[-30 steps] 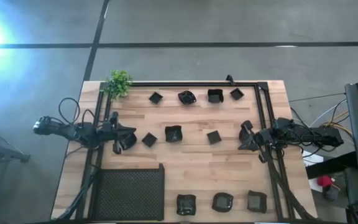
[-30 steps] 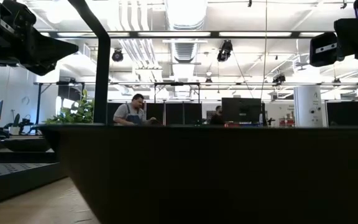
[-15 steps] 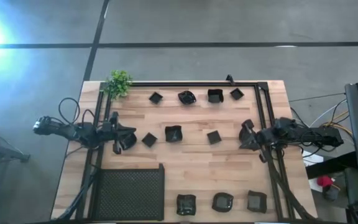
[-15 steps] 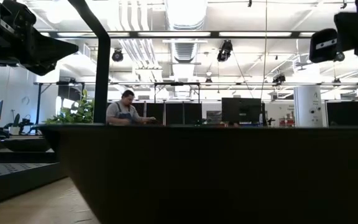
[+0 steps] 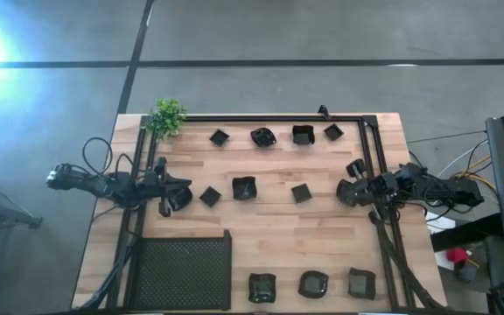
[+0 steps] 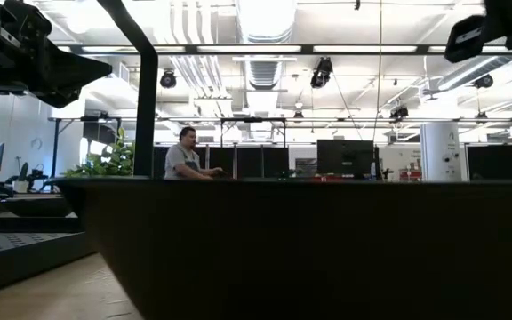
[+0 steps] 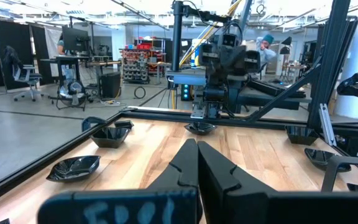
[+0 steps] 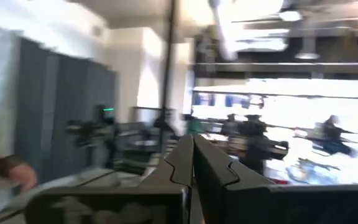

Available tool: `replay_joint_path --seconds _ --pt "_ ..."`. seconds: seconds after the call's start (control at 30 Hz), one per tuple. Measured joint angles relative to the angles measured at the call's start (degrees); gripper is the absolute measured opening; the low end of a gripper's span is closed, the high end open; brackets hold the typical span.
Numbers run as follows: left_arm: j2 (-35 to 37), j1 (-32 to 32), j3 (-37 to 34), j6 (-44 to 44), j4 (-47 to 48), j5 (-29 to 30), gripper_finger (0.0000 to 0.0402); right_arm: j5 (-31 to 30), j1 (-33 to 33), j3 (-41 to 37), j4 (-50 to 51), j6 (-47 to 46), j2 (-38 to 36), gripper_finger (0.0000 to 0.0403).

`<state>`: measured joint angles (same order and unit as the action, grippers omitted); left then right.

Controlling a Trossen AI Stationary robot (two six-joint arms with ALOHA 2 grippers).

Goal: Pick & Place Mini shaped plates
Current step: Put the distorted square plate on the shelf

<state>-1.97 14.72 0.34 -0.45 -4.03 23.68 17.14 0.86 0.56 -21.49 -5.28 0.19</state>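
Observation:
Several mini shaped plates, small and glossy black, lie apart on the wooden table: a far row point(image 5: 263, 136), a middle row point(image 5: 244, 188) and a near row point(image 5: 313, 283). Each rests on its base. My left gripper point(image 5: 180, 198) hovers at the left edge beside the middle row's left plate point(image 5: 210, 196), pointing level; its fingers point(image 7: 197, 152) are shut on nothing. My right gripper point(image 5: 346, 190) hangs at the right edge, tipped upward, with its fingers point(image 8: 191, 149) shut and empty; its wrist view shows only the room.
A black mesh tray point(image 5: 182, 269) lies at the near left corner and a small green plant point(image 5: 166, 116) at the far left corner. Black frame rails point(image 5: 269, 117) run along the far, left and right sides. A dark shape point(image 6: 309, 249) blocks most of the low view.
My right gripper has tipped its fingers upward and risen a little at the right edge, staying shut. My left gripper and the plates have kept still. A person in the room behind has moved.

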Motion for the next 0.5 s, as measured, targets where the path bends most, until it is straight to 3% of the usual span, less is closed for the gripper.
replay_joint_path --seconds 0.27,0.5 --pt "0.02 -0.01 0.00 0.00 0.00 -0.02 0.0000 -15.88 -0.02 0.00 0.66 0.28 2.70 0.0008" --pt "-0.01 0.00 0.00 0.00 0.00 0.01 0.0000 -24.22 -0.02 1.15 2.41 -0.78 6.91 0.0008"
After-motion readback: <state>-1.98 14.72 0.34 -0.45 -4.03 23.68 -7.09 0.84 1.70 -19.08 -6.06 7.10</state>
